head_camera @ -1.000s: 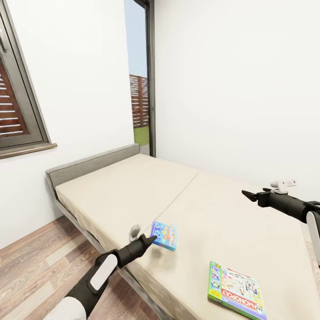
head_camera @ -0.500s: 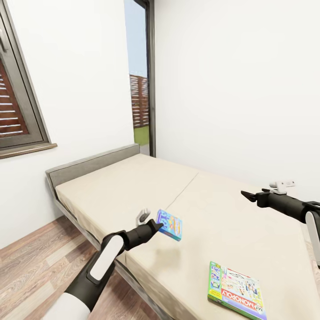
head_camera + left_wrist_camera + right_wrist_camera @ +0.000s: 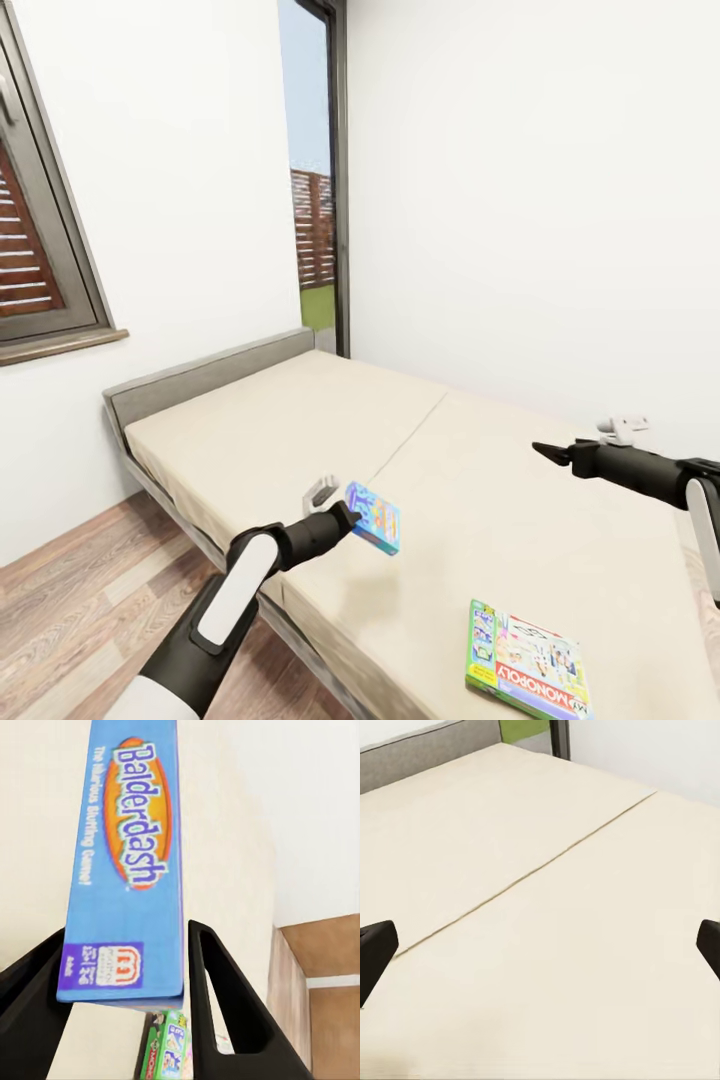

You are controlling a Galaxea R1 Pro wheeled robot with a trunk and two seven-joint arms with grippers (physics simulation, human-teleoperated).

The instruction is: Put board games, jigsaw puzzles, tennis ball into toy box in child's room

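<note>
Gripping the blue board game (image 3: 373,516), the left claw (image 3: 347,515) has lifted it higher.

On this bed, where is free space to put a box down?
The bed is bare from the grey headboard across the centre seam and under the open right gripper. Occupied: the near corner with the Monopoly box, and where the left gripper holds the blue box.

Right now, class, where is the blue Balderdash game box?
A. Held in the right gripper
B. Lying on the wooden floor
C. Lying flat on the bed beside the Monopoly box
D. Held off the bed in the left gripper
D: the left gripper is closed on the blue Balderdash box, which hangs clear above the bed, its fingers on either side of the box's edge, while the Monopoly box lies flat and the right gripper is open and empty.
</note>
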